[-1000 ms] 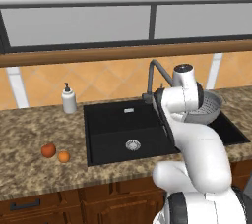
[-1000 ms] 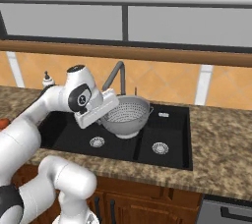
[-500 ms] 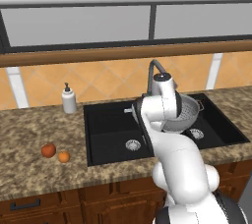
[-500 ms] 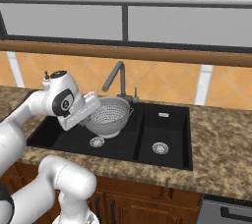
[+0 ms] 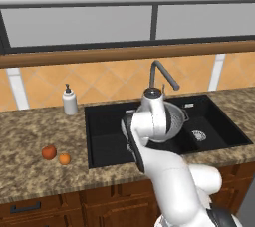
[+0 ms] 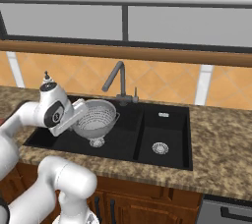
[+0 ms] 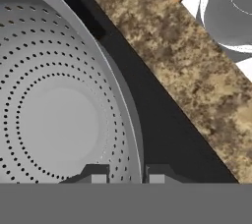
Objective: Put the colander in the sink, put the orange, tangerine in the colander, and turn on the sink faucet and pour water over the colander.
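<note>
Having been carried leftward from over the smaller basin, the colander (image 6: pixel 98 120) is now held tilted above the larger basin of the sink (image 6: pixel 147 144), its rim pinched by the pincer (image 7: pixel 127 179). Lowering appears next. The orange (image 5: pixel 64 159) and tangerine (image 5: pixel 49 152) lie untouched on the table (image 5: pixel 30 141).

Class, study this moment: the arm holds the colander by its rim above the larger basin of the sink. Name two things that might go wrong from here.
1. The gripper pinches only the rim of the colander, which hangs tilted; it may slip or land askew in the sink.
2. The sink faucet stands just behind the colander; a swing backward might knock its spout.
</note>
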